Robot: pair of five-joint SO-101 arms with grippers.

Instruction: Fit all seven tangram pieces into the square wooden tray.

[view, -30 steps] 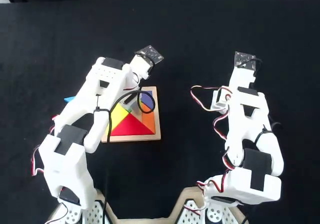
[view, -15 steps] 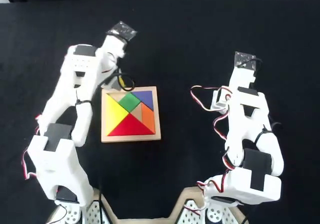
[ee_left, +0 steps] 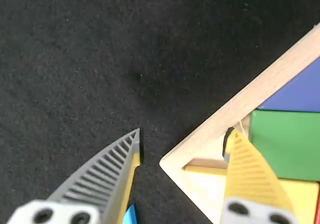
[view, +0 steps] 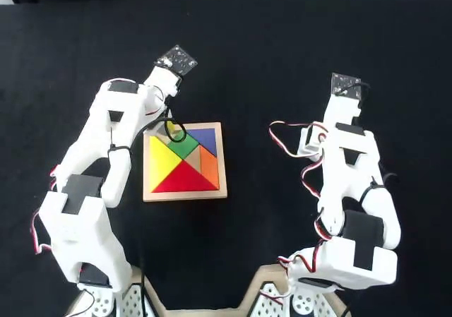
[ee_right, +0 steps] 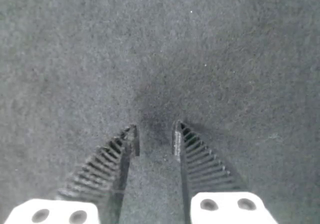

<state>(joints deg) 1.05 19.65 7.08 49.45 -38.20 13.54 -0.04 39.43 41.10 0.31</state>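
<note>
The square wooden tray (view: 220, 160) lies left of centre and holds a yellow triangle (view: 161, 163), a red triangle (view: 185, 181), a green piece (view: 185, 145), a blue piece (view: 207, 137) and an orange piece (view: 209, 165). Bare wood shows at its middle and at the far-left corner. My left gripper (view: 169, 126) is open and straddles that corner. In the left wrist view one finger (ee_left: 117, 174) is outside over the cloth, the other (ee_left: 250, 169) inside by the green piece (ee_left: 285, 144). A light-blue sliver (ee_left: 129, 216) shows beside the outer finger. My right gripper (ee_right: 155, 134) stands open over bare cloth.
Black cloth covers the whole table. The right arm (view: 346, 154) stands well right of the tray, with loose servo wires (view: 289, 137) hanging toward it. Open cloth lies between the tray and the right arm and along the far side.
My left arm swung off the tray toward the far left, then came back a little, so its gripper now sits at the tray's far-left corner. The right arm has not moved.
</note>
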